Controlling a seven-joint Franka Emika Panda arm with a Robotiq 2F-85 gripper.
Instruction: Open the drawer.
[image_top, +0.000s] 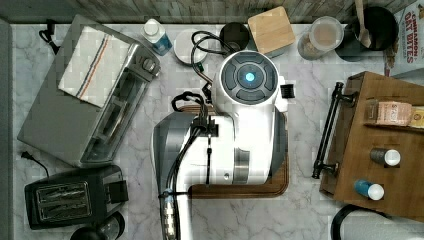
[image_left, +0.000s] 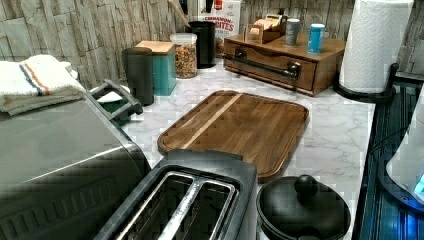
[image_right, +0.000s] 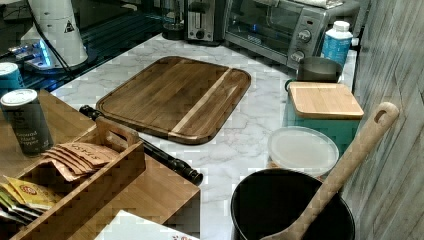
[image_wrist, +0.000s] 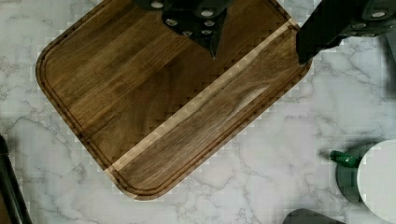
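Observation:
The drawer is the wide wooden front of a box cabinet at the top view's right, and it sits flush with the cabinet. Its long black bar handle runs across the front and shows again as the handle in the right view. A strip of the handle reaches the wrist view's edge. My gripper hangs open above the wooden tray, with nothing between the fingers. In the top view the white arm covers the tray, well apart from the handle.
A toaster oven with a towel and a black toaster stand at the top view's left. Canisters, a jar and a black pot line the back wall. Cans and tea packets top the cabinet. A paper towel roll stands beside it.

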